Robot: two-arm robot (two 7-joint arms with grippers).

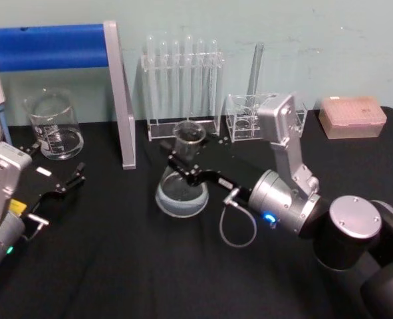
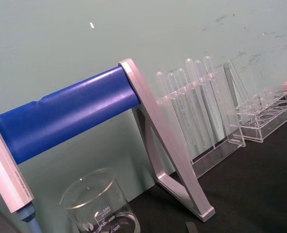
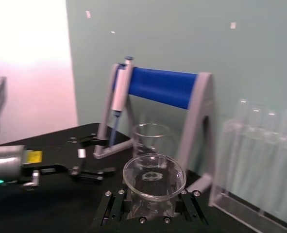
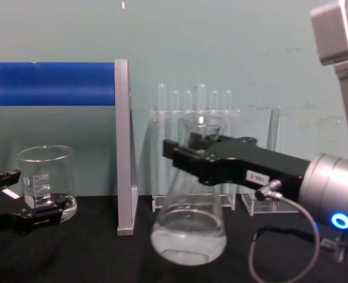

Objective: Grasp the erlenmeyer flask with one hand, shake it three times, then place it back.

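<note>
- The erlenmeyer flask (image 1: 181, 191) sits a little left of centre in the head view, on the black counter (image 1: 116, 266) or just above it (I cannot tell which).
- It is clear glass with a wide round base, sloping sides and a narrow neck ending in a flared rim, and it is upright.
- In the chest view the bottom of the flask (image 4: 188, 233) looks cloudy white, as if it held a shallow layer of liquid.
- The right gripper (image 1: 188, 161) reaches in from the lower right of the head view, its black fingers (image 4: 179, 154) clamped on either side of the neck, just below the rim.
- The right wrist view looks down into the open mouth of the flask (image 3: 154, 175), with the rim lying between the fingers.
- The left gripper (image 1: 56, 161) rests low at the left edge of the head view, its fingers apart and gripping nothing.
- A glass beaker (image 1: 53, 126) stands just behind the left gripper, under a blue-barred stand (image 1: 56, 46).
- A rack of test tubes (image 1: 183, 86) stands against the wall behind the flask.
</note>
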